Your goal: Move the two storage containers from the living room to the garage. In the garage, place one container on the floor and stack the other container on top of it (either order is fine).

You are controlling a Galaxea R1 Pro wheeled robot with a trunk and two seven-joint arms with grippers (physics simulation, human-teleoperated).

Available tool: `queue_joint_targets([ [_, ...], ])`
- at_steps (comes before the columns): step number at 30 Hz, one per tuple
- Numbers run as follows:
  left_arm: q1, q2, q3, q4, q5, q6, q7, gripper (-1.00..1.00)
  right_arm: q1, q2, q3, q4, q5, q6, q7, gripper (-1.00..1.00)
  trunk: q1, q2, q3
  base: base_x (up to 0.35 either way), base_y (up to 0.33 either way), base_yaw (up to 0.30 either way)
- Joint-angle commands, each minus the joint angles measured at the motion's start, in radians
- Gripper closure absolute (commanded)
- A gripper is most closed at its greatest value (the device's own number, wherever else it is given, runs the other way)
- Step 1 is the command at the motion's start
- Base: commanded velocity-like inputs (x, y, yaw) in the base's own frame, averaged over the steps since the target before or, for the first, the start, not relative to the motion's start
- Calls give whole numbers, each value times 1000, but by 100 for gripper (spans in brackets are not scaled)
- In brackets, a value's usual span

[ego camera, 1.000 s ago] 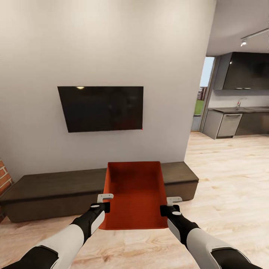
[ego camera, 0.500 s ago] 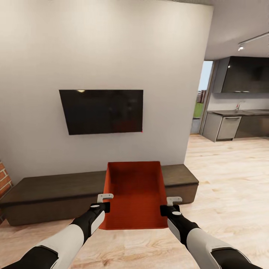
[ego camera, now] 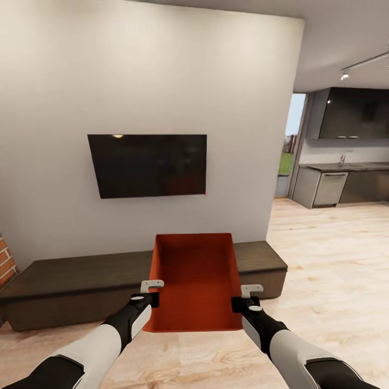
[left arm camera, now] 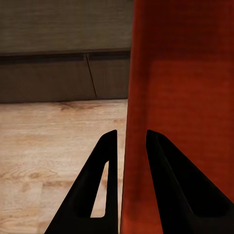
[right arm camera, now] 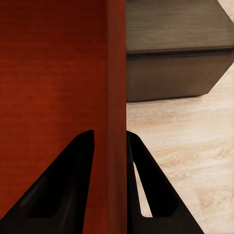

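**Orange-red bin carried between both grippers in the living room**

We hold one orange-red rectangular open-topped storage container (ego camera: pixel 195 281) in front of us, raised above the light wood plank floor (ego camera: pixel 329 259), its long axis pointing away towards the wall. Our left gripper (ego camera: pixel 152 292) pinches the container's left side wall near the close end; in the left wrist view the two dark fingers (left arm camera: pixel 105 185) sit on either side of that thin wall, jaws pressed onto it. Our right gripper (ego camera: pixel 244 297) pinches the right side wall the same way, one black finger (right arm camera: pixel 146 185) outside and the other inside the bin.

Beyond the container stands a long low dark-wood cabinet (ego camera: pixel 75 286) against a plain pale wall (ego camera: pixel 162 65), with a black flat television (ego camera: pixel 148 165) mounted above it. A strip of red brick (ego camera: pixel 5 265) shows at the left edge. To the right, the floor runs on to a kitchen with dark grey cabinets (ego camera: pixel 346 183).
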Motion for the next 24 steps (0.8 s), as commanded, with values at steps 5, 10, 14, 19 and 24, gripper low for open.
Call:
queue_joint_targets([
  [5,-1,3,10,-6,-28,7,19,100,-1,0,-1,4,-7,-2,-4,100,0,-1,6,0,0,0],
  [10,-1,3,10,-6,-28,7,19,100,-1,0,-1,4,-7,-2,-4,100,0,-1,14,0,0,0],
  [14,-1,3,10,-6,-28,7,19,100,-1,0,-2,4,-7,-2,-4,100,0,-1,20,0,0,0],
  [19,-1,3,10,-6,-28,7,19,100,-1,0,-2,4,-7,-2,-4,100,0,-1,28,0,0,0],
  [24,-1,3,10,-7,-28,7,19,100,-1,0,-2,4,-7,-2,-4,100,0,-1,36,0,0,0],
])
